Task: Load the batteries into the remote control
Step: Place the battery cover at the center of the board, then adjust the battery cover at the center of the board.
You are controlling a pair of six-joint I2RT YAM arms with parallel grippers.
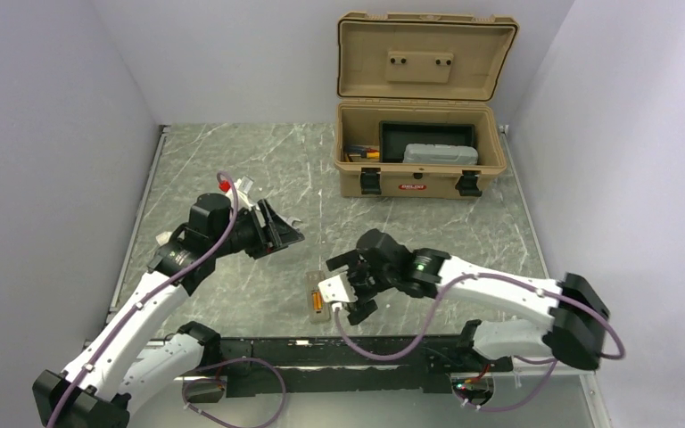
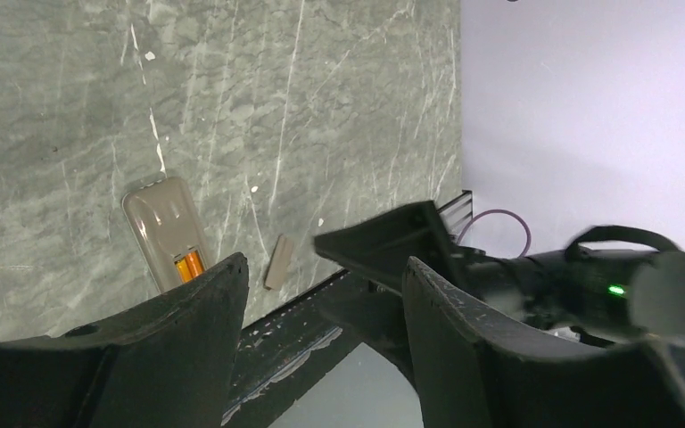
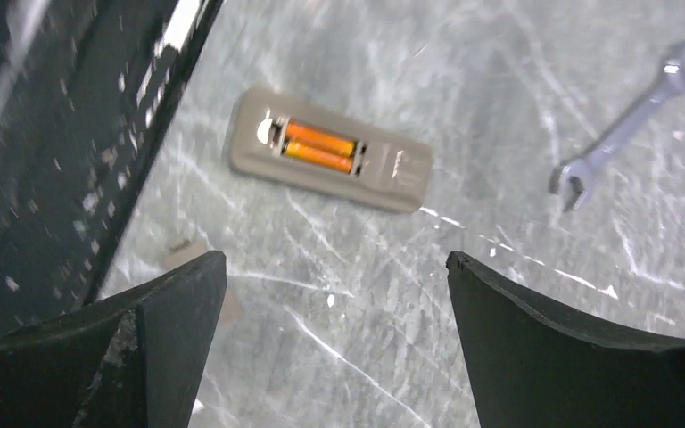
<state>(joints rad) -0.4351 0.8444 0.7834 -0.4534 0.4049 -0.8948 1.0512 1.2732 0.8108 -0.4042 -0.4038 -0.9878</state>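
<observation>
The remote control (image 1: 316,303) lies back-up near the table's front edge, its battery bay open. Both orange-copper batteries (image 3: 319,145) sit side by side in the bay; they also show in the left wrist view (image 2: 187,265) inside the remote (image 2: 162,223). The remote (image 3: 330,150) lies flat ahead of my right gripper (image 3: 334,263), which is open, empty and hovers just right of it in the top view (image 1: 343,287). My left gripper (image 1: 284,230) is open and empty, raised behind and left of the remote. A small tan cover piece (image 2: 277,261) lies beside the remote.
A silver wrench (image 3: 629,125) lies on the marble beyond the remote. An open tan toolbox (image 1: 421,160) stands at the back right. A white fitting sits beside the left arm. The black front rail (image 1: 357,352) runs just past the remote.
</observation>
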